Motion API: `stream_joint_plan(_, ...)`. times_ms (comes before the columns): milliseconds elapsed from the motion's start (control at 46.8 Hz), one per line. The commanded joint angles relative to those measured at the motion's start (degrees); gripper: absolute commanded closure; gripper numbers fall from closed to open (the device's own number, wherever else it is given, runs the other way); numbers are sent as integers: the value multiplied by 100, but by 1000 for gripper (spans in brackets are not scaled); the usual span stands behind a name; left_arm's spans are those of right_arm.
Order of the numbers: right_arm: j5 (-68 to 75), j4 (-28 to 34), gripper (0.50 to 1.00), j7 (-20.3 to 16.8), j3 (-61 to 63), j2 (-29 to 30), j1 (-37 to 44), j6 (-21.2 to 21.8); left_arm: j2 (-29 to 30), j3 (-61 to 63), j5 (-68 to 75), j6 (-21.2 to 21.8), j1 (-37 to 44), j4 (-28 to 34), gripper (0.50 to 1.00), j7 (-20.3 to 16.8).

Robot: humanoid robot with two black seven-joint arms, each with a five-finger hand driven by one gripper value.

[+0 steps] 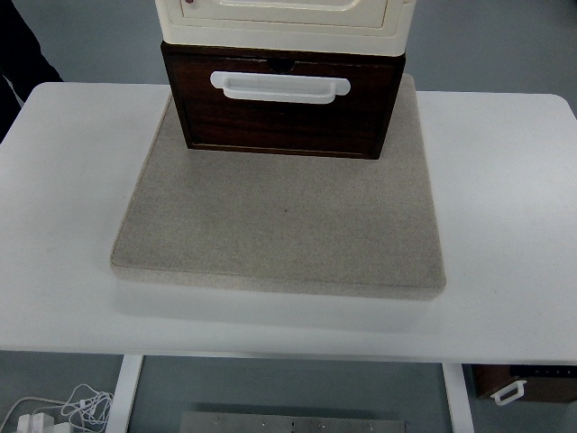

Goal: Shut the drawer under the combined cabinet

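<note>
A dark brown wooden drawer [284,113] with a white handle [279,86] sits at the bottom of the combined cabinet, under a cream upper unit [284,18]. The drawer front does not stand forward of the cream unit above it. The cabinet rests at the far edge of a beige stone-like slab [279,225]. Neither robot hand shows in the top view.
The slab lies on a white table [505,225]. A dark sleeve of a person [22,54] shows at the far left corner. Below the table's near edge are white cables [63,410] at left and a brown box with a white handle [527,383] at right.
</note>
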Motion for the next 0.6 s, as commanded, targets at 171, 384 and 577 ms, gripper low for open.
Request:
stream_joint_plan(171,-7,0,548,1,-7,0,1,0,-404,0,-339,-101,507,468,504,73)
stream_joint_plan(384,-7,0,548,1,-7,0,-8,0,-694,-44,-680,-206,1096,469,504,-59)
stream_joint_plan(577,-16,9,548,1,-7,0,-8,53,-826,-9,-1244,-505,1491,469,501,-182)
